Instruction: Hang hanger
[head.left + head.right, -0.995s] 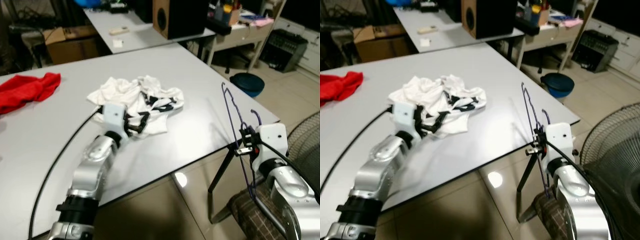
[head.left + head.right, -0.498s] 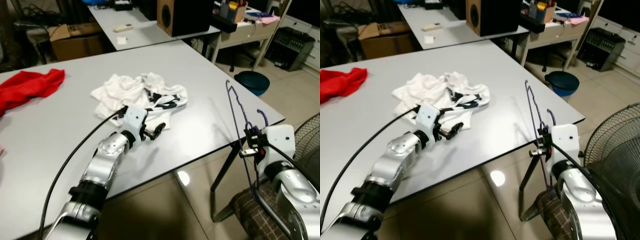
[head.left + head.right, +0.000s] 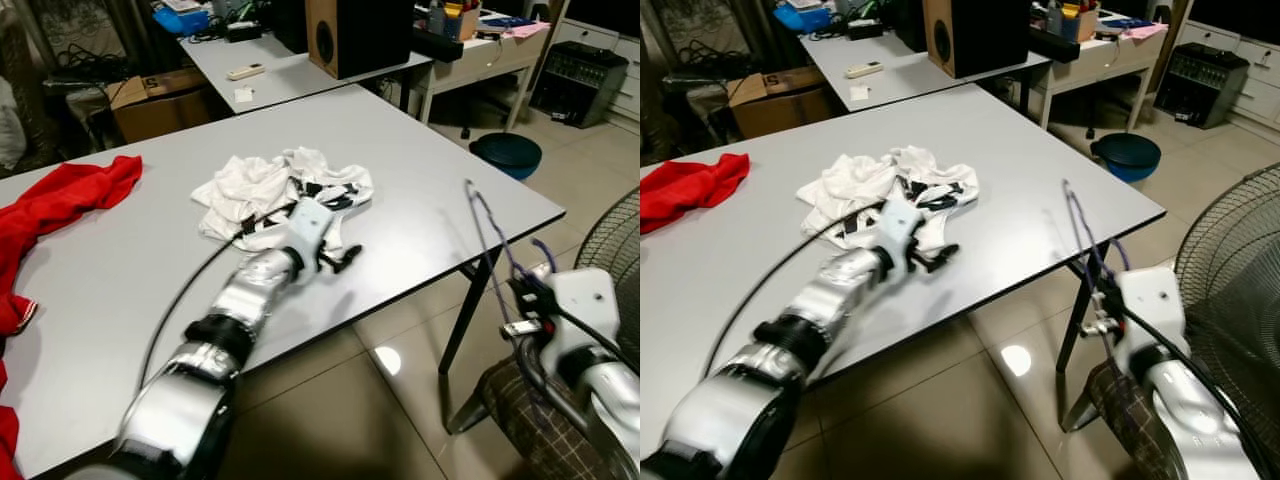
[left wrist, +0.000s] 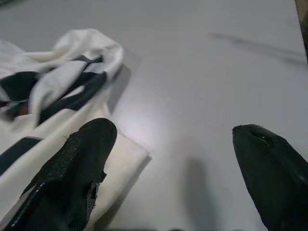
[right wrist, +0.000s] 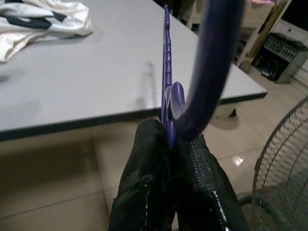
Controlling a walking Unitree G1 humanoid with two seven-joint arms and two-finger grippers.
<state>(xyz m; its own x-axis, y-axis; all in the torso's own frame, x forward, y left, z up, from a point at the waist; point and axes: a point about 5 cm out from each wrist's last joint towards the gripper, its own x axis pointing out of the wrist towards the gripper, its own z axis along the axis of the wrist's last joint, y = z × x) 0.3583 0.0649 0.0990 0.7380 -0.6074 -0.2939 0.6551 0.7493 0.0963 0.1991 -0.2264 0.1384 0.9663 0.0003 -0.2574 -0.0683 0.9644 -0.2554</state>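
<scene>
left arm (image 3: 240, 310) blurred | left gripper (image 4: 183, 159) spread over table (image 3: 420, 180) beside shirt (image 3: 270, 185) | right gripper (image 5: 168, 159) clamps hanger (image 3: 490, 240) off table's edge

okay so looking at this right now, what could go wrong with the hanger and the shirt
The right gripper pinches the thin purple hanger at one spot beyond the table edge; it could twist or slip out. The open left gripper sits at the white shirt edge, one finger over the cloth; it might snag the fabric.
</scene>
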